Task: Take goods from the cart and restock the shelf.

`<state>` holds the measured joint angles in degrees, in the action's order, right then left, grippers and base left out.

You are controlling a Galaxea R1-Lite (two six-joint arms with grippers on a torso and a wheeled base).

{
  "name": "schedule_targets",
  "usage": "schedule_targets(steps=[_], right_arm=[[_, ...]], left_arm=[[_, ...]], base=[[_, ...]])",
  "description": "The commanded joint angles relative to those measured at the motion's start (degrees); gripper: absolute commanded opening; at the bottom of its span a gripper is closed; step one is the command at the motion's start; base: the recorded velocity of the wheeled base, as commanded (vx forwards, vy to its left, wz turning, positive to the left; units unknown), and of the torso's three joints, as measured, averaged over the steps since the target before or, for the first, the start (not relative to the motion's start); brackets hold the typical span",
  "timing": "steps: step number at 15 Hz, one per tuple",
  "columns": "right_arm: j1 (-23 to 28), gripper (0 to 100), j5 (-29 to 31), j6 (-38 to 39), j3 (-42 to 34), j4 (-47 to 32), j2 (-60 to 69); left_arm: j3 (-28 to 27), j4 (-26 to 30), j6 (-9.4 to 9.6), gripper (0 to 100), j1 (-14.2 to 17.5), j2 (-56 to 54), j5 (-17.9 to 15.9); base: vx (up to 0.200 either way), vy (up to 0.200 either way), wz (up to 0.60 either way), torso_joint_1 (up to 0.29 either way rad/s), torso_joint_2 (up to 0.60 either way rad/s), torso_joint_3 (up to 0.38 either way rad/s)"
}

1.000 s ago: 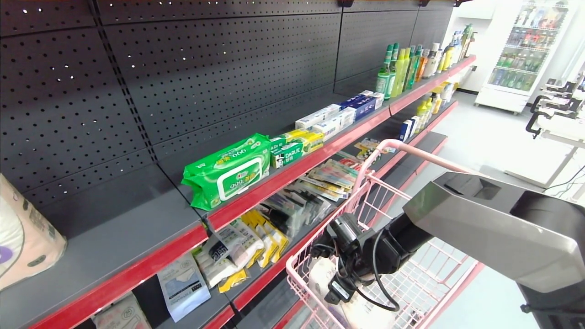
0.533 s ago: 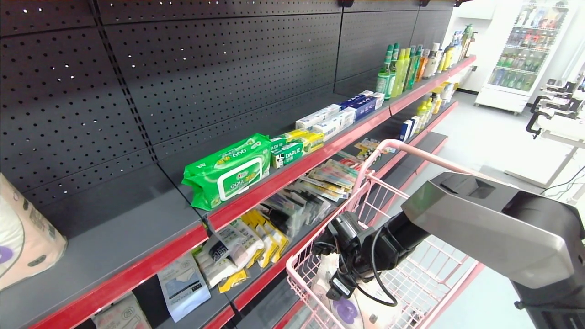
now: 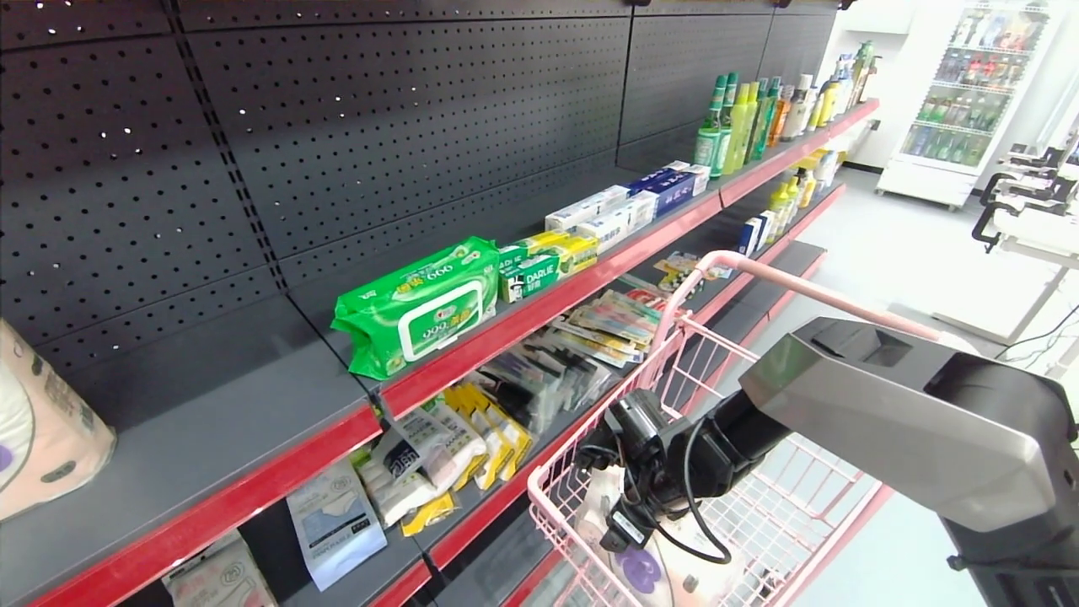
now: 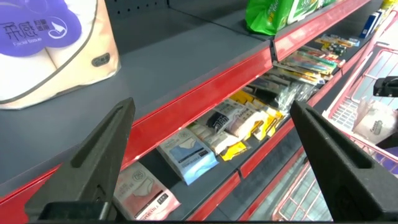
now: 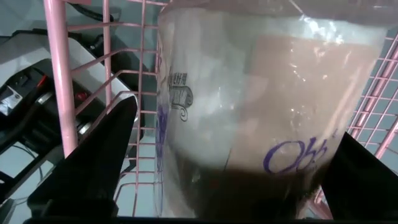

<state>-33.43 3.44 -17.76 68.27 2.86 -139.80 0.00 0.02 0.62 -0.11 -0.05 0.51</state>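
Now: left fingers (image 4: 102, 155) spread, empty, facing the shelf (image 3: 219, 396), with a roll pack (image 3: 42, 438) on it at 9 o'clock. At 6 o'clock, right fingers (image 5: 99, 155) straddle the tissue pack (image 3: 649, 573) in the cart (image 3: 801, 291). Over the last second it has shifted, purple print now showing. No grip yet; bare shelf at 8 o'clock looks the destination.
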Motion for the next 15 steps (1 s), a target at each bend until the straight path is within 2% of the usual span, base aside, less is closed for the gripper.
schedule_targets(steps=[1,15], right_arm=[[0.03,100,-0.01,0.01,0.02,0.04,0.06],[0.82,100,-1.15,-1.66,1.43,0.39,-2.23]], left_arm=[[0.00,-0.02,-0.01,100,0.02,0.05,0.02],[0.00,-0.02,-0.01,100,0.02,0.05,0.02]], base=[[0.000,0.000,0.00,-0.017,0.06,0.036],[0.000,0.000,0.00,0.000,0.00,0.000]])
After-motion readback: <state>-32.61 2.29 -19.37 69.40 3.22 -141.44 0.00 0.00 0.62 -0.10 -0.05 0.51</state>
